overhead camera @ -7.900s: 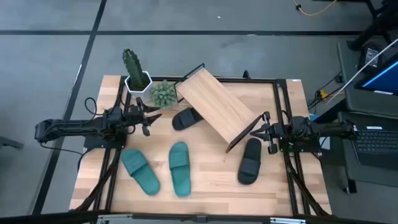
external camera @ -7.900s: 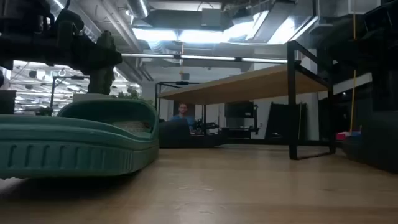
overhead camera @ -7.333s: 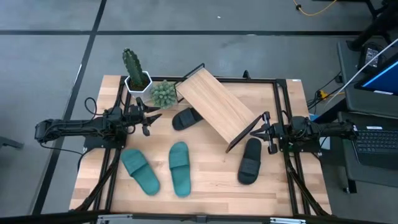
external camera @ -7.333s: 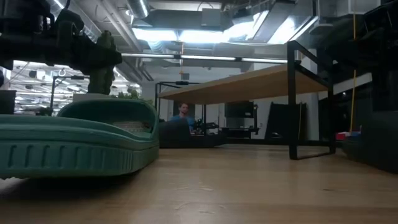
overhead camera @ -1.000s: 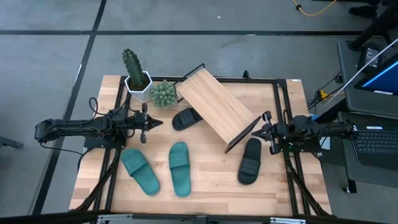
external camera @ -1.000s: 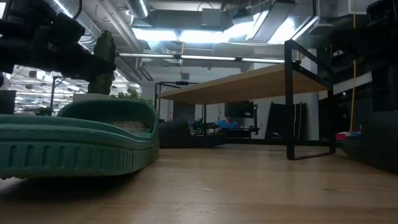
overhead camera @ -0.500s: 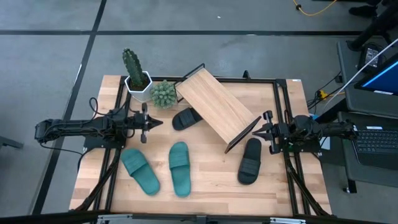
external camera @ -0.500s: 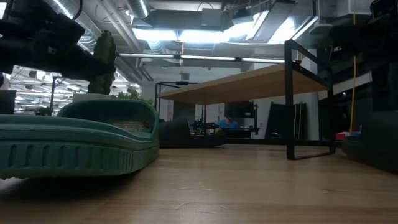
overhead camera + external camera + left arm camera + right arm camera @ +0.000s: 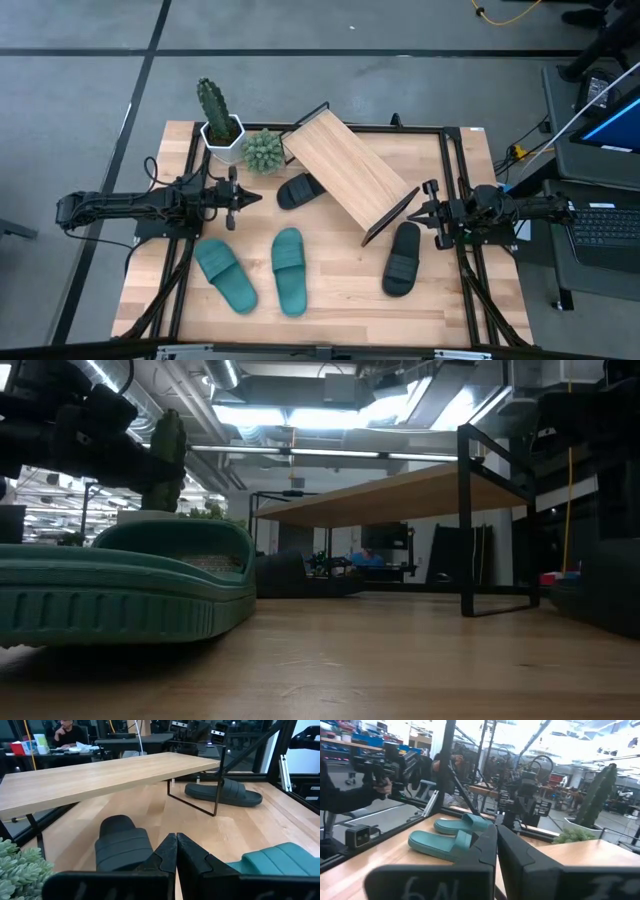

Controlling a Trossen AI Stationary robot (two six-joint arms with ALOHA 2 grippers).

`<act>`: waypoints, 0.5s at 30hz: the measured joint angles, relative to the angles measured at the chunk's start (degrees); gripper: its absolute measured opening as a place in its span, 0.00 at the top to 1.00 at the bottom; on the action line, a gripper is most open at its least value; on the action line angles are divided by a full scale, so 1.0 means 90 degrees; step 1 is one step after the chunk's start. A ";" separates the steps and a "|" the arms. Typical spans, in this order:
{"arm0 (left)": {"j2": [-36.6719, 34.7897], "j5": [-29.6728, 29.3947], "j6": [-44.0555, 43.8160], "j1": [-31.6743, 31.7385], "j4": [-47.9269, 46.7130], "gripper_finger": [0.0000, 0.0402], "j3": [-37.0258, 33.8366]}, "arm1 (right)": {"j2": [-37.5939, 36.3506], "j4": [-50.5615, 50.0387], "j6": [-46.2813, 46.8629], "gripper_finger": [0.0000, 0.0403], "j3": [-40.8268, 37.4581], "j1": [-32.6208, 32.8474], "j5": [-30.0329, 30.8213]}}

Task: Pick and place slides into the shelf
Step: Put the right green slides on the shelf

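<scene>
The wooden table (image 9: 330, 290) carries everything, its pale grain bare along the near edge. Across its middle stands the shelf (image 9: 345, 170), a slanted light-wood board on a thin black frame, set askew to the table's edges and with no sandals on it. A black slide (image 9: 299, 190) lies partly under the shelf's left edge; the other black slide (image 9: 402, 258) lies just off the shelf's right corner, close to the right arm. The two teal slides lie side by side near the front: one (image 9: 226, 274) angled, one (image 9: 289, 270) nearly straight. Each has a broad ribbed strap and a grooved rubbery sole.

At the back left corner a tall ridged cactus (image 9: 212, 103) stands in a white pot, with a round spiky green plant (image 9: 263, 150) just beside it, between the left arm and the shelf.

The left gripper (image 9: 238, 199) hovers near the half-hidden black slide, its fingers (image 9: 165, 855) pressed together and holding nothing. The right gripper (image 9: 426, 212) sits beside the shelf's right corner, fingers (image 9: 487, 842) likewise closed and empty.

Since eight seconds ago the left gripper's fingers have closed; the slides and shelf lie as before.
</scene>
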 joint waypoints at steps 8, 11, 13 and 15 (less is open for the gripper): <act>0.0000 0.0592 -0.0583 -0.0024 0.0046 0.99 0.0000 | 0.0002 -0.0030 0.0664 0.99 -0.0002 0.0000 0.0005; 0.0002 0.0597 -0.0791 -0.0128 0.0074 0.99 0.0000 | 0.0002 -0.0048 0.0893 0.99 0.0013 0.0000 0.0227; 0.0000 0.0599 -0.0806 -0.0239 0.0148 0.99 0.0000 | 0.0061 -0.0199 0.1071 0.99 0.0128 0.0000 0.0561; 0.0002 0.0600 -0.0774 -0.0377 0.0166 0.99 0.0000 | 0.0230 -0.0276 0.1201 0.99 0.0297 -0.0002 0.0732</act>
